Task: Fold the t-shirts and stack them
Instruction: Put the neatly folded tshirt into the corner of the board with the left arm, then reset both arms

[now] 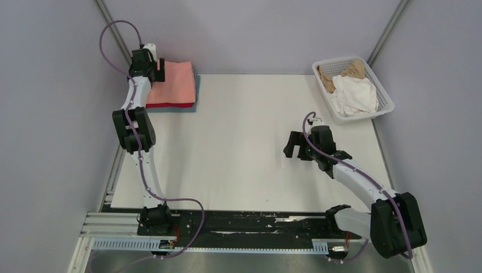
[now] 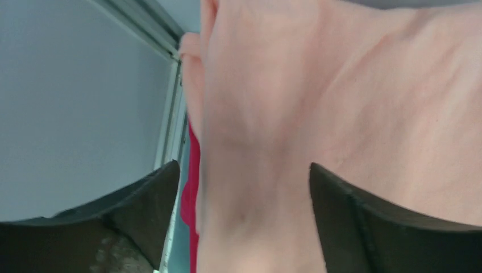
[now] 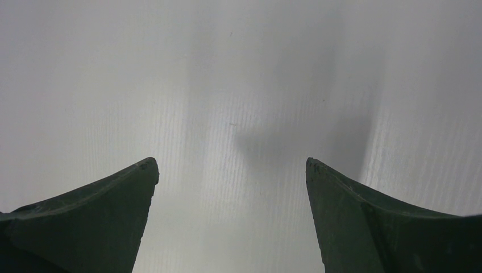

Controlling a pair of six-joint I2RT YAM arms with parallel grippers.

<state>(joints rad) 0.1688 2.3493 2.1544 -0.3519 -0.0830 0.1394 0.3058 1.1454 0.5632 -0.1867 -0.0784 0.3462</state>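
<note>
A folded salmon-pink t-shirt [image 1: 175, 82] lies on top of a stack at the table's far left, over a bright red t-shirt [image 1: 170, 104] and a grey-blue t-shirt [image 1: 196, 94]. My left gripper [image 1: 154, 71] is open at the stack's left edge. In the left wrist view the gripper [image 2: 244, 176] has its jaws wide apart, with the pink shirt [image 2: 341, 102] filling the space between them. The red shirt's edge [image 2: 192, 187] shows beside it. My right gripper [image 1: 294, 147] hangs open and empty over the bare table [image 3: 232, 170]. White [image 1: 355, 95] and tan [image 1: 343, 71] shirts lie crumpled in the basket.
The white lattice basket [image 1: 382, 108] stands at the table's far right corner. The grey wall and a metal frame post [image 2: 165, 131] are close to the left of the stack. The white table top [image 1: 239, 131] lies between the arms.
</note>
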